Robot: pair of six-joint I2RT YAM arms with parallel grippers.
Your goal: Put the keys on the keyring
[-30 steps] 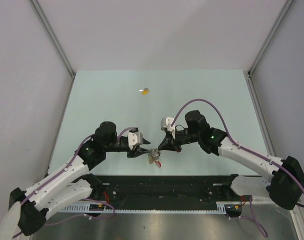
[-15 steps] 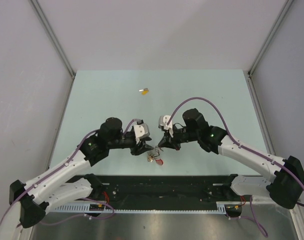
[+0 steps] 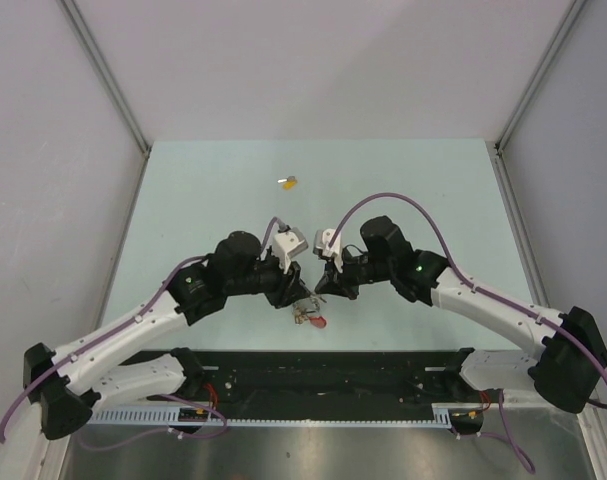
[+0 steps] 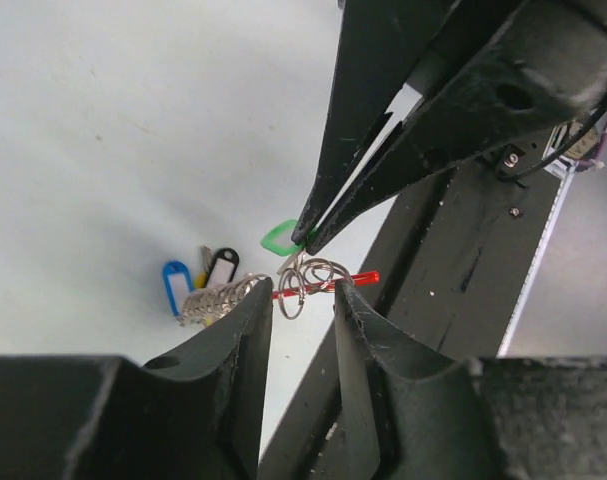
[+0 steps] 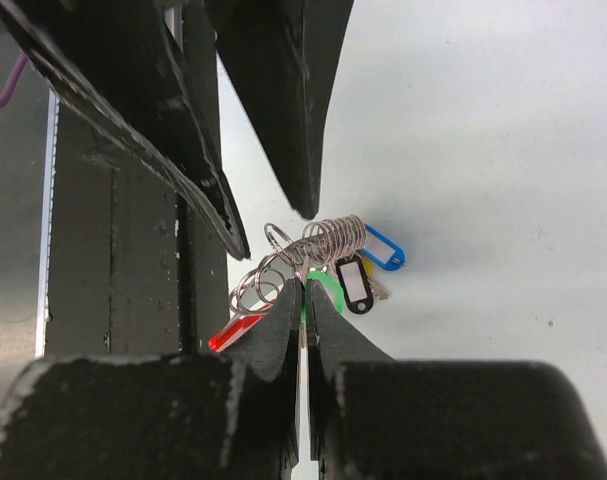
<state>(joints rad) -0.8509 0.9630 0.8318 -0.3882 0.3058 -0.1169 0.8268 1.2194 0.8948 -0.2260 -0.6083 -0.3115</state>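
My right gripper [image 5: 305, 292] is shut on the green-headed key [image 5: 330, 287], its tips pressed against the keyring [image 5: 328, 240], a bunch of silver rings and a coil with blue, black and red tags. In the left wrist view my left gripper [image 4: 301, 292] is open, its tips on either side of the keyring's rings [image 4: 305, 280], with the green head [image 4: 278, 238] just beyond. In the top view both grippers, left [image 3: 291, 292] and right [image 3: 316, 296], meet over the keyring [image 3: 309, 316] near the table's front edge. The yellow-headed key [image 3: 288, 182] lies alone far back.
A black rail [image 3: 333, 375] runs along the table's near edge, right below the keyring. Grey walls and metal posts close in the pale green table [image 3: 183, 200] at the left, right and back.
My left gripper has turned, staying close to the keyring. My right gripper has barely moved, still shut on the green-headed key.
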